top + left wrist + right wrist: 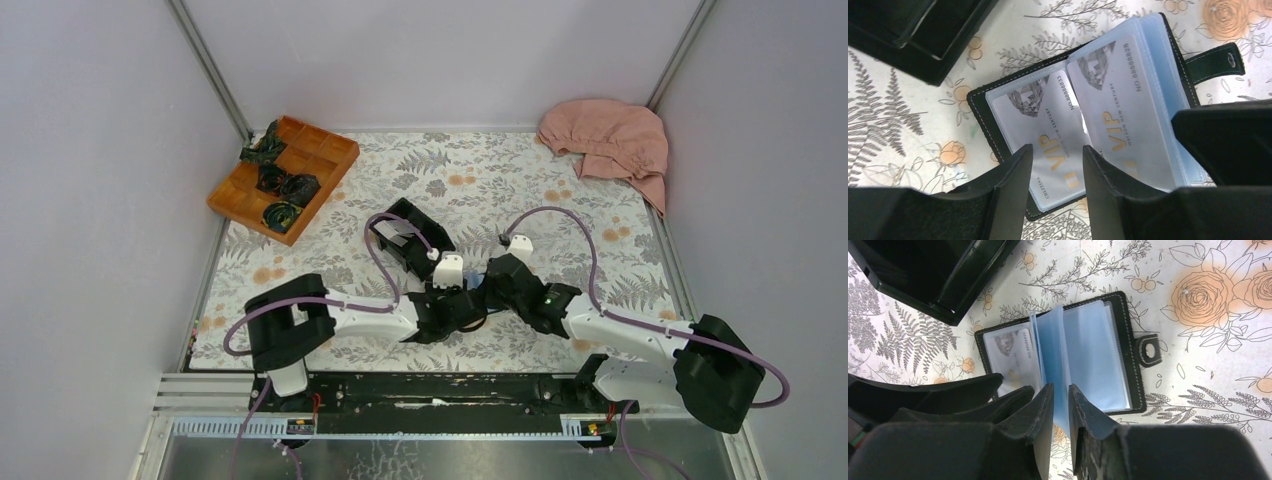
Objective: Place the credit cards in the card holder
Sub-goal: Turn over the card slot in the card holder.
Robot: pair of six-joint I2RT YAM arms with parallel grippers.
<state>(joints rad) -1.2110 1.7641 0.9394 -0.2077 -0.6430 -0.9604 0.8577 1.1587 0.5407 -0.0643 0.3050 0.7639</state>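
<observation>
The black card holder [979, 107] lies open on the floral table, its clasp tab [1218, 62] pointing right. Two white "VIP" credit cards sit in its clear sleeves, one on the left [1040, 125] and one on the right [1120, 100]. My left gripper [1057, 148] is open and empty, just above the holder's near edge. In the right wrist view, my right gripper [1060, 387] is shut on a blue sleeve page [1053, 340] of the holder [1125, 360] and holds it upright. One card [1010, 352] shows under it. In the top view both grippers [480, 290] hide the holder.
A rigid black open-topped box [405, 240] stands just beyond the holder, and shows in the left wrist view [923, 35]. An orange compartment tray [283, 178] with dark items is at the back left. A pink cloth [610, 140] lies at the back right.
</observation>
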